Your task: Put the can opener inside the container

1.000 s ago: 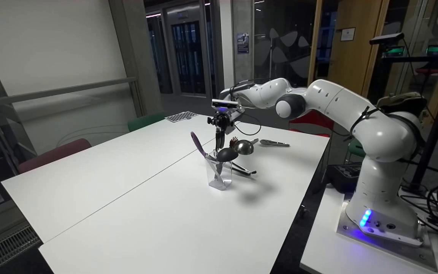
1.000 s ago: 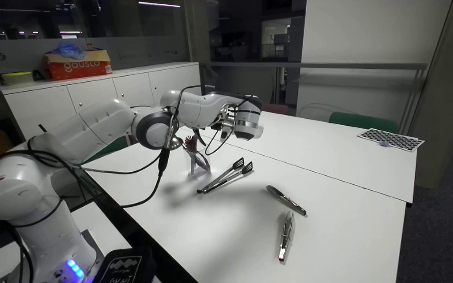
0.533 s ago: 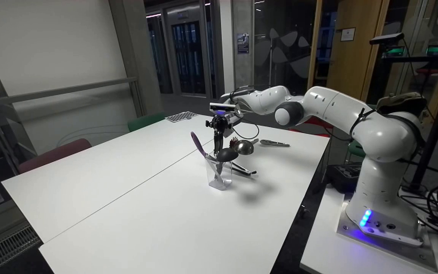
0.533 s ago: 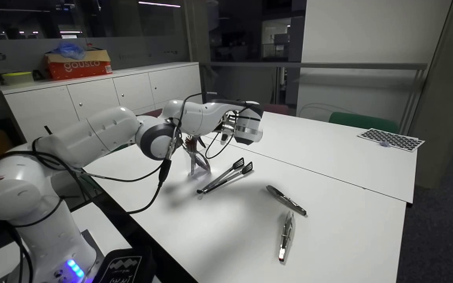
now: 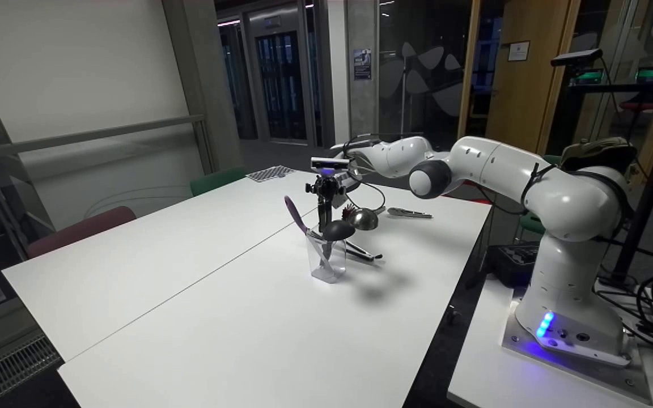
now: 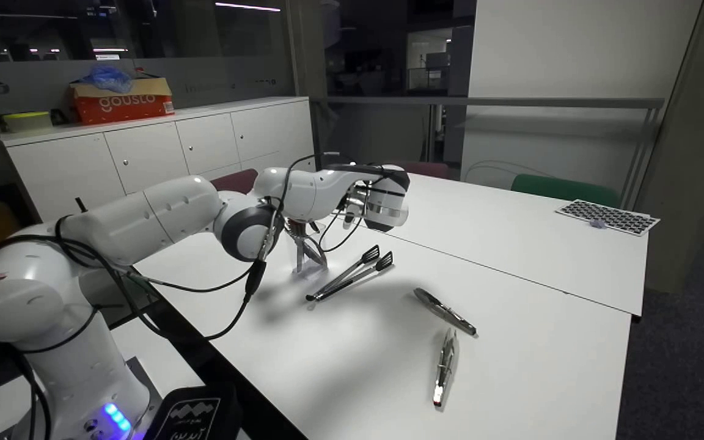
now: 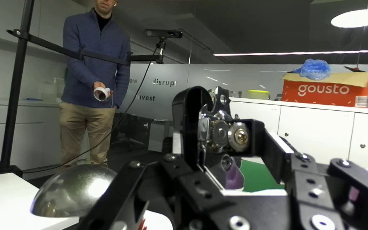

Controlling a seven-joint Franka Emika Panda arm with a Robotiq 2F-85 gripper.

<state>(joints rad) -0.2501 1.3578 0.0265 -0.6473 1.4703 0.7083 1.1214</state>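
Note:
The container (image 5: pixel 326 274) is a clear vessel upright on the white table, in both exterior views, with utensils standing in it. Among them are a purple handle (image 5: pixel 295 214), a black ladle (image 5: pixel 339 230) and a shiny metal ladle (image 5: pixel 364 219). Metal gears and black handles mark the can opener (image 7: pixel 221 133) in the wrist view. My gripper (image 7: pixel 225 140) is shut on it, one finger on either side. In an exterior view my gripper (image 5: pixel 325 220) points sideways just above and behind the container's rim. The can opener's lower end is hard to make out there.
Slotted black-headed tongs (image 6: pixel 352 275) lie beside the container. Two more tongs, one dark-handled (image 6: pixel 445 311) and one silvery (image 6: pixel 445 370), rest farther along the table. A checkered board (image 6: pixel 607 216) lies at a table corner. A person (image 7: pixel 96 70) stands in the background.
The arm has come down, carrying my gripper and the can opener lower toward the container's utensils. It has also shifted slightly sideways. The container and the tongs on the table stay where they were.

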